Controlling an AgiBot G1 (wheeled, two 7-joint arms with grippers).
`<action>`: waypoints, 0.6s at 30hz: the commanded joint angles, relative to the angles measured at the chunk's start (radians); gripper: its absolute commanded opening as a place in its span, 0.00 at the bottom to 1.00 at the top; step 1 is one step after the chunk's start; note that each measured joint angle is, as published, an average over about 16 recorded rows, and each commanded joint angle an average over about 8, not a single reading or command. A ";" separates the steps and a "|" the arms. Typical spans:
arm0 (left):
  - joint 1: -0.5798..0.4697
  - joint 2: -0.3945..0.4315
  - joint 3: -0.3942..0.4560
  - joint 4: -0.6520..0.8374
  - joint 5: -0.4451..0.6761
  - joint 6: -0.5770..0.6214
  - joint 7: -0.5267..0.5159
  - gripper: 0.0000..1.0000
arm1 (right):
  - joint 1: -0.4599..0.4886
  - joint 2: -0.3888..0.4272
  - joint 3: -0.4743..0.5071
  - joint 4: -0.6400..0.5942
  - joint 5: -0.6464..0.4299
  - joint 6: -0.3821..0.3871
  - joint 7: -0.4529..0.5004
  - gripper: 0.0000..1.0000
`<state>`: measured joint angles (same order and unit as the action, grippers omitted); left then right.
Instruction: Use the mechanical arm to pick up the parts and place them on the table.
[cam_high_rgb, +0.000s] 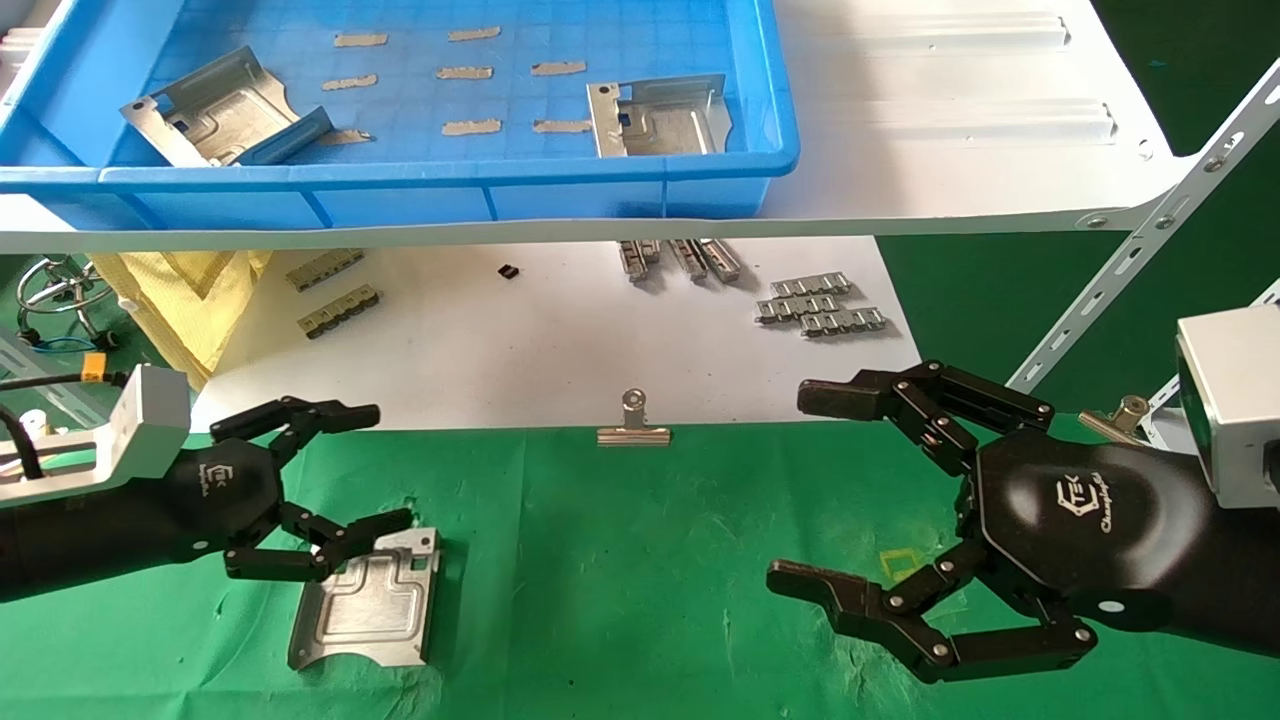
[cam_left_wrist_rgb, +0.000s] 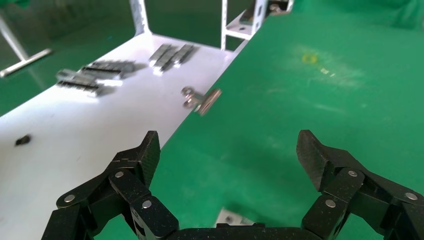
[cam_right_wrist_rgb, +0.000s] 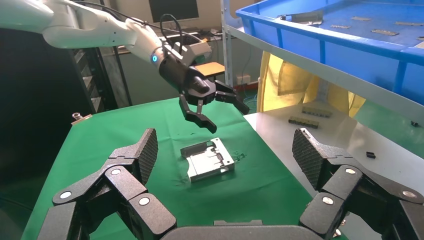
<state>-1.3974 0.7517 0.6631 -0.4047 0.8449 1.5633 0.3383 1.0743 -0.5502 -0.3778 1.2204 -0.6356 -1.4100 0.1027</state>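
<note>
One silver stamped part (cam_high_rgb: 370, 600) lies flat on the green cloth table (cam_high_rgb: 620, 560), at the front left. My left gripper (cam_high_rgb: 370, 470) hovers just above its far edge, open and empty, with its lower finger over the part's corner. In the right wrist view the left gripper (cam_right_wrist_rgb: 215, 107) hangs clear above the part (cam_right_wrist_rgb: 207, 160). The left wrist view shows the open left gripper (cam_left_wrist_rgb: 229, 150) and one corner of the part (cam_left_wrist_rgb: 232, 218). Two more parts (cam_high_rgb: 215, 105) (cam_high_rgb: 660, 115) lie in the blue bin (cam_high_rgb: 400, 180). My right gripper (cam_high_rgb: 805, 490) (cam_right_wrist_rgb: 225, 150) is open and empty at the right.
The blue bin stands on a white metal shelf (cam_high_rgb: 950, 150) above the table's back. Below it a white sheet (cam_high_rgb: 520, 340) holds small grey linked strips (cam_high_rgb: 820, 303). A silver binder clip (cam_high_rgb: 633, 425) sits at the sheet's front edge. A slanted shelf brace (cam_high_rgb: 1130, 270) stands at the right.
</note>
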 joint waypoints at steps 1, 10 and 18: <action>0.015 -0.007 -0.018 -0.042 -0.005 -0.003 -0.025 1.00 | 0.000 0.000 0.000 0.000 0.000 0.000 0.000 1.00; 0.084 -0.037 -0.100 -0.229 -0.030 -0.018 -0.137 1.00 | 0.000 0.000 0.000 0.000 0.000 0.000 0.000 1.00; 0.144 -0.063 -0.171 -0.393 -0.051 -0.030 -0.235 1.00 | 0.000 0.000 0.000 0.000 0.000 0.000 0.000 1.00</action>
<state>-1.2529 0.6888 0.4915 -0.7983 0.7937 1.5330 0.1030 1.0743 -0.5502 -0.3778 1.2204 -0.6356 -1.4100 0.1027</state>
